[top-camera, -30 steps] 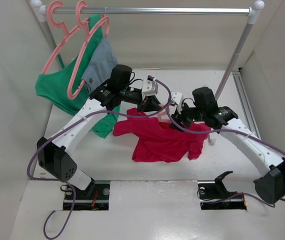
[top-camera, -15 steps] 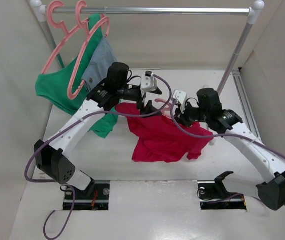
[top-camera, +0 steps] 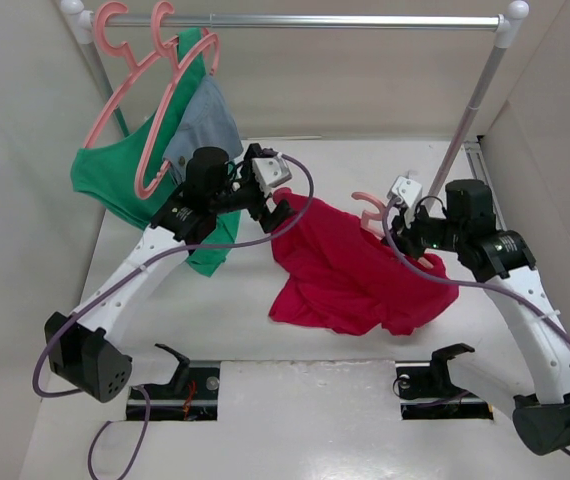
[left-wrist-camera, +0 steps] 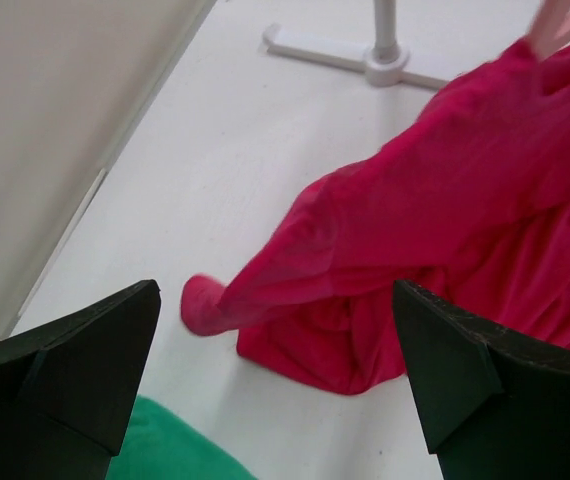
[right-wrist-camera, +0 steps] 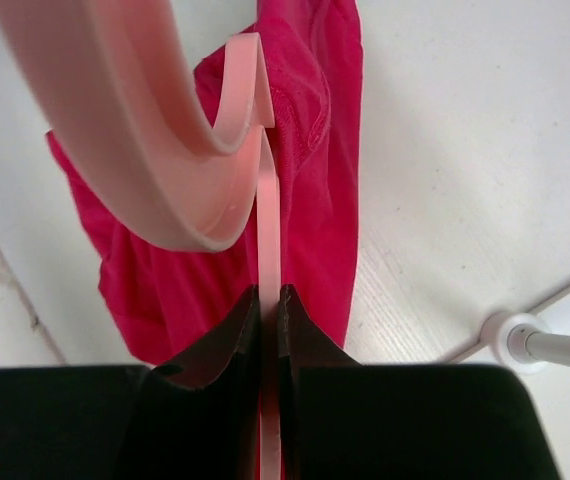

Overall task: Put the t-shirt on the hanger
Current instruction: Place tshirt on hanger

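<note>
The crimson t-shirt (top-camera: 350, 275) hangs in a heap from the hanger, its lower part resting on the table. Only the pink hanger's hook (top-camera: 370, 206), neck and part of its right arm show; the rest is hidden in the cloth. My right gripper (top-camera: 398, 222) is shut on the hanger's right arm, to the right of the curled hook (right-wrist-camera: 135, 150), with the t-shirt (right-wrist-camera: 310, 120) below. My left gripper (top-camera: 276, 205) is open above the shirt's left edge, holding nothing. In the left wrist view the left gripper (left-wrist-camera: 275, 375) hovers near a sleeve tip of the t-shirt (left-wrist-camera: 445, 220).
A clothes rail (top-camera: 315, 20) spans the back, its right post (top-camera: 470, 110) ending in a foot (left-wrist-camera: 380, 62) on the table. Two pink hangers at the rail's left end carry a green garment (top-camera: 115, 180) and a grey-blue piece (top-camera: 203, 122). Walls close both sides.
My left gripper opened, let go of the t-shirt and drew back to the left. My right gripper shut on the hanger and carried it up and to the right, pulling the shirt along.
</note>
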Controlling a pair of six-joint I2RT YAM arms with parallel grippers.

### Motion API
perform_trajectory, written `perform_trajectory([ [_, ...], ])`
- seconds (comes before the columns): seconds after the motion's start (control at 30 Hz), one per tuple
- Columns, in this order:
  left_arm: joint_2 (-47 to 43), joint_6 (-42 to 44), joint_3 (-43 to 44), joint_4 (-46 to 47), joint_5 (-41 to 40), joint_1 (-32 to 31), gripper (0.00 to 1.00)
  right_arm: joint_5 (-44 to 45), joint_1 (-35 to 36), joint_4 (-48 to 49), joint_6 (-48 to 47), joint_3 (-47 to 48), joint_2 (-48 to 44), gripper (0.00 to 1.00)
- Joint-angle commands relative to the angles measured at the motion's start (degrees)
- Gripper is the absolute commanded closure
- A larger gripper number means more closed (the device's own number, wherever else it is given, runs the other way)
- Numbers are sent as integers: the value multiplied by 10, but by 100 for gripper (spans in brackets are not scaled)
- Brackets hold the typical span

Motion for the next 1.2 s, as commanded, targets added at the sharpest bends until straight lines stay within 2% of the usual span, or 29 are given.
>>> perform_trajectory([
  [0.0,-13,6,-22,40,-58,-2,0,-65,-8,-62,-42,68,-10,100],
  [0.17,16,37,-29,14,-46,-2,0,-71,-8,-131,-60,124,-10,100],
  [0.27,17,73,-41,-4,26,23,0,-39,-8,-154,-60,144,-20,100],
  [0.37,28,116,-36,-46,72,29,5,-28,-13,-166,-60,149,-20,100],
  [0.43,36,145,-30,-83,78,29,20,-28,-13,-166,-60,154,-20,100],
  [0.47,45,146,-30,-88,78,29,42,-28,-13,-166,-60,160,-20,100],
  [0.5,45,146,-30,-93,73,29,50,-21,-13,-166,-60,161,-20,100],
  [0.57,50,170,-30,-113,72,29,60,-13,-18,-171,-60,173,-27,100],
  [0.6,50,178,-30,-127,72,29,77,-7,-18,-171,-60,181,-27,100],
  [0.67,50,178,-30,-127,72,29,100,1,-18,-177,-60,193,-32,100],
  [0.87,50,155,-24,-114,28,29,100,25,-18,-190,-60,204,-37,100],
  [1.0,50,156,-52,-85,11,49,100,46,-18,-204,-60,216,-42,100],
  [1.17,57,183,-102,-63,-56,49,100,68,-18,-214,-54,237,-54,100],
])
